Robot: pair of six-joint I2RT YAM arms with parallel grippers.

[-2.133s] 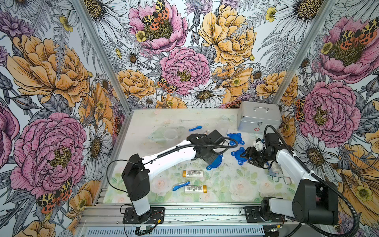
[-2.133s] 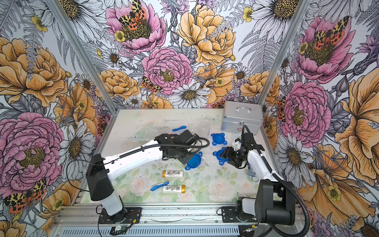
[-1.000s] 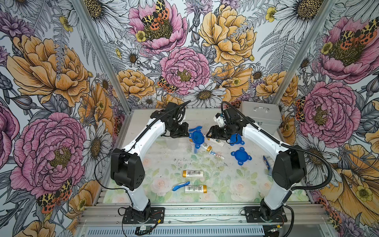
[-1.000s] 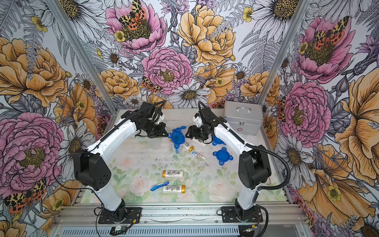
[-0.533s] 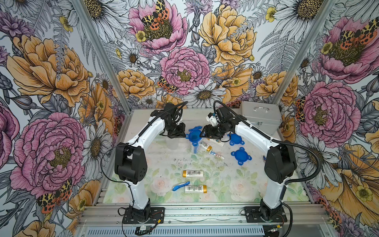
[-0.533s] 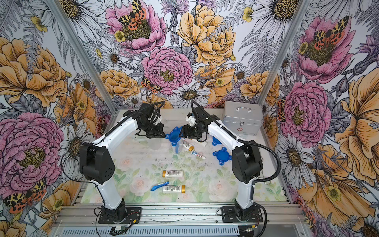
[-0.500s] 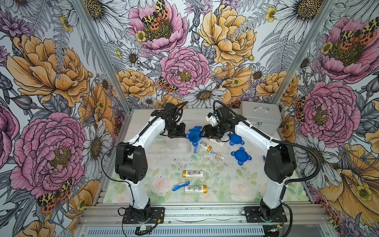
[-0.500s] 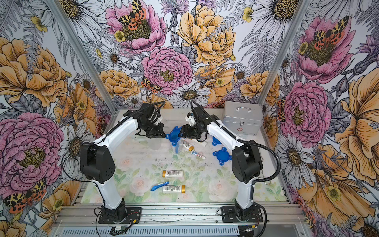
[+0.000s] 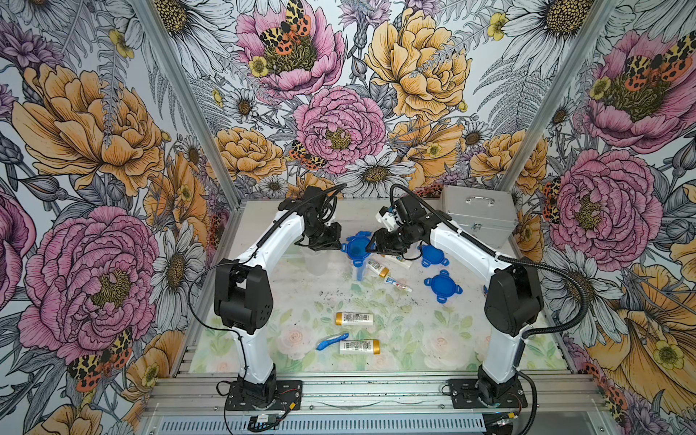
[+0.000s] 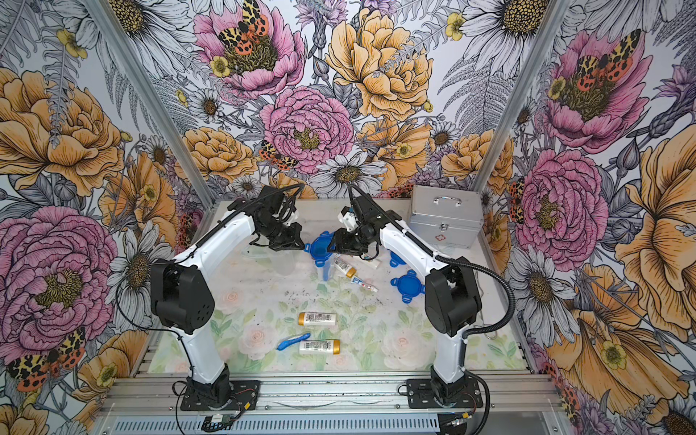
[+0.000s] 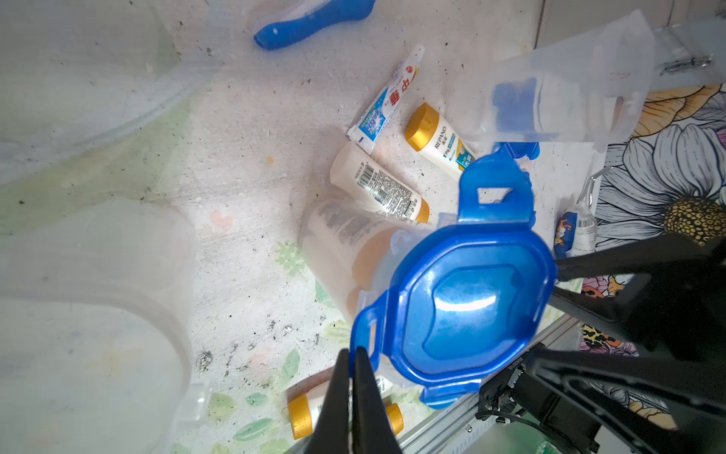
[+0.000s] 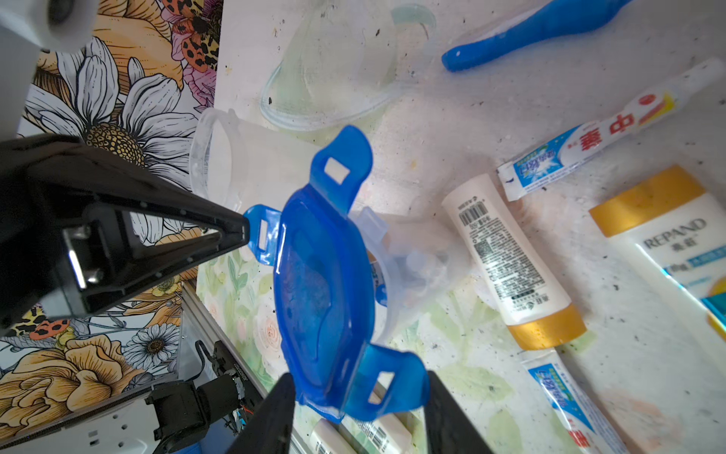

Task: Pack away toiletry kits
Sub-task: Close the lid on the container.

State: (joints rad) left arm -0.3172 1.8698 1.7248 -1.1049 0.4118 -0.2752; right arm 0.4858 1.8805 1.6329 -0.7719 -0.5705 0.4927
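Two white robot arms leaned in over the back of a flower-printed table (image 9: 414,339). Between them a clear cup (image 9: 359,268) stood upright, and the left wrist view showed packed bottles (image 11: 345,236) through its wall. A blue lid (image 9: 357,248) sat askew on the cup's mouth, its four tabs flared out and not clipped down.

The left gripper (image 9: 338,246) was pinched tight on the tab nearest it. The right gripper (image 12: 358,377) was partly spread, with a finger on either side of the opposite tab. Whether it pressed on the tab could not be told.

Just beside the cup lay a loose bottle (image 9: 377,268) and a toothpaste tube (image 9: 399,283). Two spare lids (image 9: 441,288) lay flat nearer the right arm. A second cup (image 9: 314,258) stood below the left arm's wrist. Towards the front lay two front bottles (image 9: 354,318) and a blue toothbrush (image 9: 331,342). A silver case (image 9: 478,211) stood closed in the back right corner.
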